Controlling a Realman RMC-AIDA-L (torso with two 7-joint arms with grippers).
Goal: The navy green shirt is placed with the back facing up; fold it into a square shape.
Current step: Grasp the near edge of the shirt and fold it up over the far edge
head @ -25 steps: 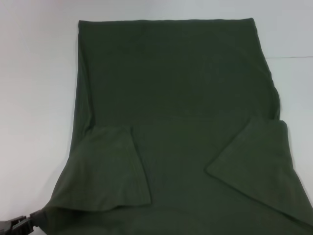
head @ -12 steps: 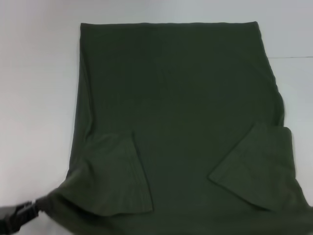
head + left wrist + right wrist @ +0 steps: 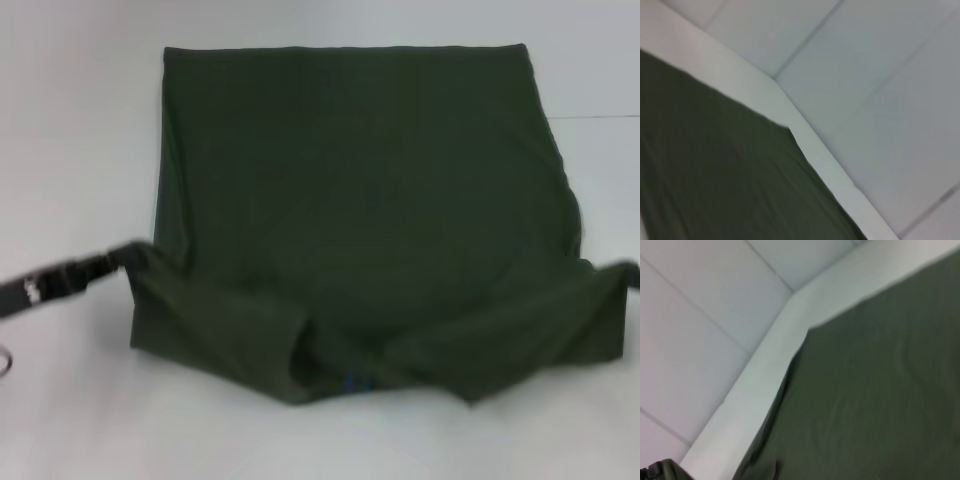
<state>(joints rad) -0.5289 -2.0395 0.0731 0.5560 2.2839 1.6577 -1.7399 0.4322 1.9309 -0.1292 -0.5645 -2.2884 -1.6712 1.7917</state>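
On the white table (image 3: pixel 80 130), from the head view, I see the navy green shirt (image 3: pixel 360 180) lying flat, its near edge now lifted and carried farther over the body than a second ago; the lengthwise fold is under way. The left gripper (image 3: pixel 128 256) and right gripper (image 3: pixel 622 270) each clamp a near corner. In both wrist views, plain cloth shows. No writing is readable.

A bare lab-style test bench. The plain white table (image 3: pixel 80 150) stands on a pale tiled floor (image 3: pixel 880 60), seams showing.
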